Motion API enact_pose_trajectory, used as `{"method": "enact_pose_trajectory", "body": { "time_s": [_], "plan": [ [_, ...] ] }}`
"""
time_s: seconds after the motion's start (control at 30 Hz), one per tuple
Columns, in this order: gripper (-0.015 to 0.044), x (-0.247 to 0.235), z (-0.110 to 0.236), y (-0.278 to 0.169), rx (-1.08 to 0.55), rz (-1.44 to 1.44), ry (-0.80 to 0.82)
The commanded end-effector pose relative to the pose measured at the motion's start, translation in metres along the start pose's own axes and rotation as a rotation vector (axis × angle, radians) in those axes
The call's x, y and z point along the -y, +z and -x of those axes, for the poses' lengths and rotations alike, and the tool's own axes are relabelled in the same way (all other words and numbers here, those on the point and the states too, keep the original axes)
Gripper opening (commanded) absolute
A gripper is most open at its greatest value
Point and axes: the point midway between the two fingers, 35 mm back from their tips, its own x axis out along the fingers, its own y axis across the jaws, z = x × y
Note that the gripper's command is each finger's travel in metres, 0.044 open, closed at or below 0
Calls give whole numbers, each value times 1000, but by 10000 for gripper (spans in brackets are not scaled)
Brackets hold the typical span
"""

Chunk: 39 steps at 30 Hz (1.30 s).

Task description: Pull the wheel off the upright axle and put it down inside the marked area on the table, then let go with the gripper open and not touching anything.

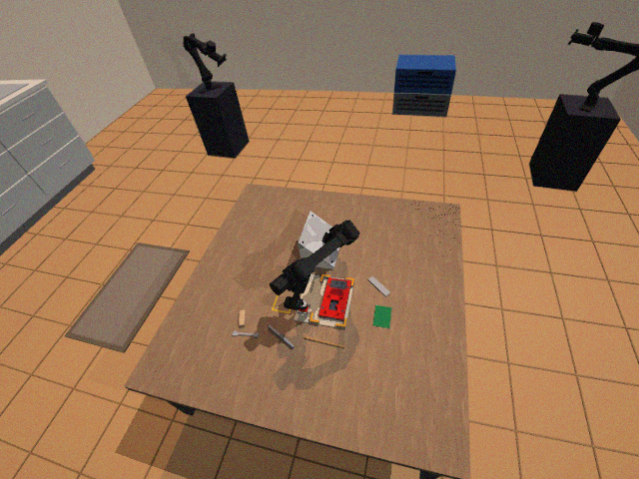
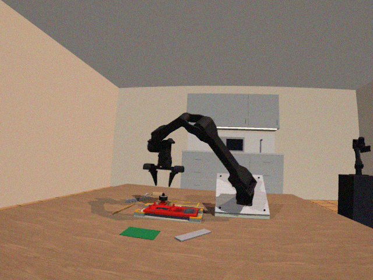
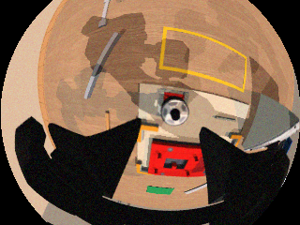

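Pointing straight down, the gripper [image 2: 162, 177] hangs above the wheel [image 2: 162, 197] with air between them; its fingers [image 2: 154, 177] stand partly apart, hold nothing and touch nothing. In the wrist view the wheel [image 3: 174, 112] sits centred in the gap between the two dark fingers, well below them.

The wheel is on its upright axle at one end of a pale base plate [image 1: 316, 318], beside the red block [image 1: 333, 299] with orange corner marks that fills most of that plate. This group lies near the middle of the bench [image 1: 402, 371]. The marked area [image 3: 202, 58], a yellow outline on the wood, lies just beside the wheel's end of the plate, toward the left edge of the bench in the top view, and the arm [image 1: 315, 254] covers most of it in that view.

Loose things lie around: a small wooden block [image 1: 241, 317], a wrench [image 1: 244, 333], a grey bar [image 1: 280, 335] and a thin wooden stick [image 1: 323, 341] toward the near-left side in the top view; a green card [image 1: 382, 316] and a light grey strip [image 1: 377, 285] on the far side of the red block. None of them lies inside the yellow outline in the wrist view, and nothing stands between the fingers and the wheel. The arm's white mounting plate [image 2: 259, 192] sits behind the red block.

No readable writing or labels show.
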Motion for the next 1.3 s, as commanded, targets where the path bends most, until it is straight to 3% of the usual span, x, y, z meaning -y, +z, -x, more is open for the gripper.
{"method": "enact_pose_trajectory", "body": {
  "time_s": [0.0,0.17,0.33,0.47,0.73,0.9,1.27],
  "plan": [
    [300,2,-26,-2,-11,-8,-13],
    [300,6,-52,-3,-13,-7,-13],
    [300,7,-56,-3,-13,-7,-14],
    [195,6,-52,-3,-9,-1,-17],
    [142,6,-52,-3,-9,-1,-17],
    [10,6,-51,-3,-9,-1,-17],
    [0,6,-48,-3,-9,-1,-17]
  ]
}}
